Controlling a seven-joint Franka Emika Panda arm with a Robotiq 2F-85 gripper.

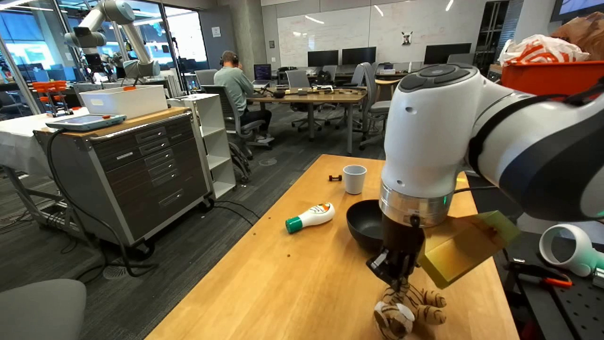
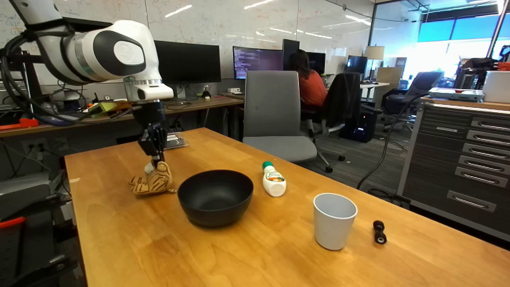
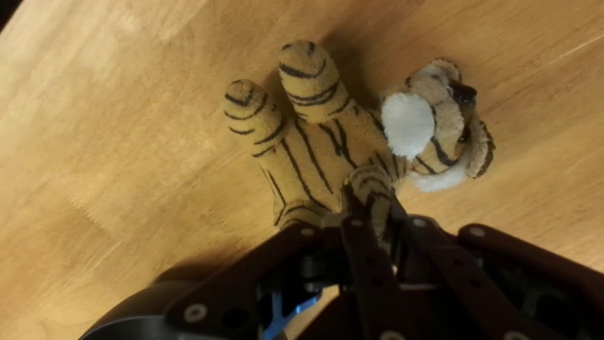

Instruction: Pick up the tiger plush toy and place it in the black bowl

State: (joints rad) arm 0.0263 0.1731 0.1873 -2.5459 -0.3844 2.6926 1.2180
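The tiger plush toy (image 3: 321, 146) is tan with dark stripes and lies on the table. It shows in both exterior views (image 1: 427, 307) (image 2: 153, 183). In the wrist view its head points right and two legs point up. My gripper (image 3: 373, 200) is closed around one striped limb near the head end. The gripper comes down from above in both exterior views (image 1: 400, 285) (image 2: 158, 161). The black bowl (image 2: 213, 217) stands beside the toy. The arm hides part of the bowl in an exterior view (image 1: 363, 226). Its rim shows at the wrist view's lower left (image 3: 137, 304).
A white bottle with a green cap (image 2: 274, 181) lies beyond the bowl. A white cup (image 2: 334, 223) and a small black dumbbell-shaped object (image 2: 379, 232) stand farther along the wooden table (image 1: 264, 288). A yellow-green box (image 1: 465, 245) shows behind the gripper.
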